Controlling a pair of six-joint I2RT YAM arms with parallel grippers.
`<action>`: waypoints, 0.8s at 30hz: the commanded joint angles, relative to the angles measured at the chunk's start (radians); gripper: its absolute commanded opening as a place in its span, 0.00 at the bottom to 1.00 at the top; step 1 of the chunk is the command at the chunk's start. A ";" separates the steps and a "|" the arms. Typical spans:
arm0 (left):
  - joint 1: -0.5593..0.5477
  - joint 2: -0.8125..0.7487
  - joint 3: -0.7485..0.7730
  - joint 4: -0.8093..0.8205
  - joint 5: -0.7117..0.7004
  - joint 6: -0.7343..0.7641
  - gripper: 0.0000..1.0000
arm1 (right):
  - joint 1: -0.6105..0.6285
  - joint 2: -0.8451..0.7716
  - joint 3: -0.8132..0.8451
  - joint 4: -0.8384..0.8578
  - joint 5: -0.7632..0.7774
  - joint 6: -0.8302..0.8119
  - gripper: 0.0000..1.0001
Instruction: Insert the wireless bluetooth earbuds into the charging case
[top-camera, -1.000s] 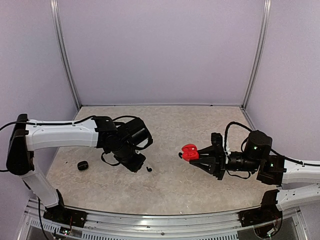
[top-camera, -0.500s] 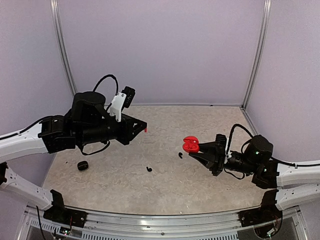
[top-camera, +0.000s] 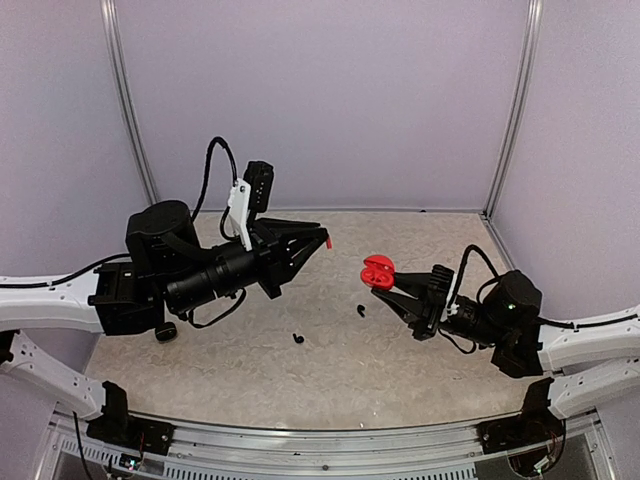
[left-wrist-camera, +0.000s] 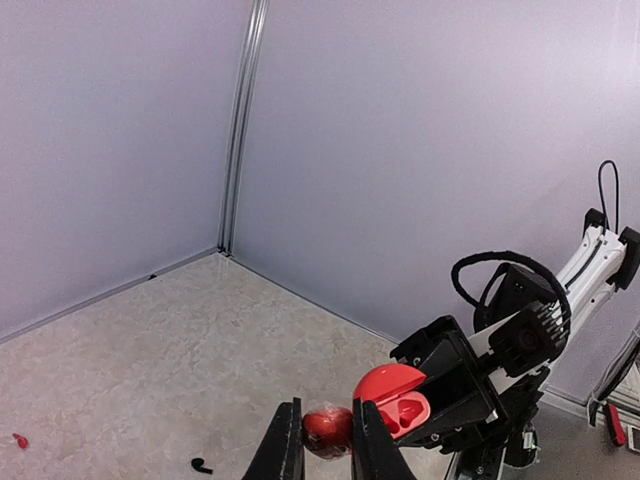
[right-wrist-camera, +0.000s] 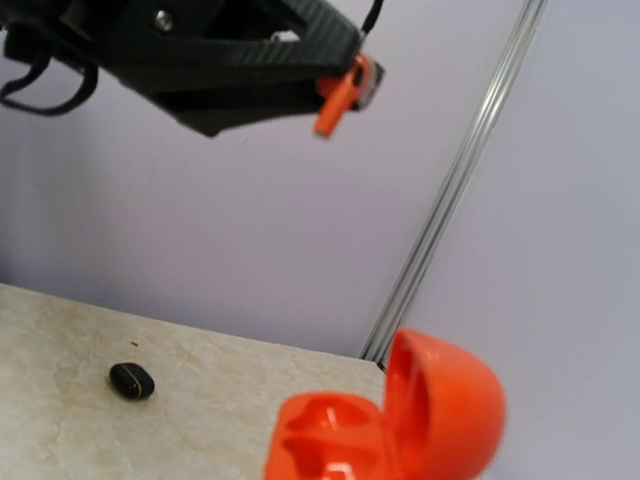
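My left gripper (top-camera: 320, 241) is raised above the table, shut on a red earbud (left-wrist-camera: 328, 430) that sits between its fingertips (left-wrist-camera: 290, 450). It points right, toward the open red charging case (top-camera: 377, 271), and a gap remains between them. My right gripper (top-camera: 395, 288) is shut on that case and holds it in the air. The lid is up and both moulded wells (right-wrist-camera: 325, 440) are empty. In the right wrist view the left gripper's tip shows the red earbud (right-wrist-camera: 338, 92) above the case. Two black earbuds (top-camera: 360, 310) (top-camera: 297, 338) lie on the table. Another red earbud (left-wrist-camera: 18, 440) lies far left in the left wrist view.
A closed black case (right-wrist-camera: 131, 380) lies on the table at the left, and in the top view this black case (top-camera: 165, 331) is partly under the left arm. The speckled table (top-camera: 400, 235) is bounded by lilac walls with metal corner posts (top-camera: 512, 110).
The left arm has lifted off the table with the red earbud and swung up and right toward the case. The right gripper has raised the open case slightly and tilted it leftward.
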 joint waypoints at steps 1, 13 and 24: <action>-0.023 0.065 0.029 0.112 0.025 0.033 0.13 | 0.016 0.021 0.049 0.019 0.030 0.043 0.01; -0.048 0.165 0.083 0.129 0.064 0.045 0.11 | 0.018 0.035 0.057 0.031 0.039 0.193 0.02; -0.048 0.206 0.100 0.136 0.079 0.053 0.10 | 0.020 0.050 0.067 0.045 0.015 0.232 0.02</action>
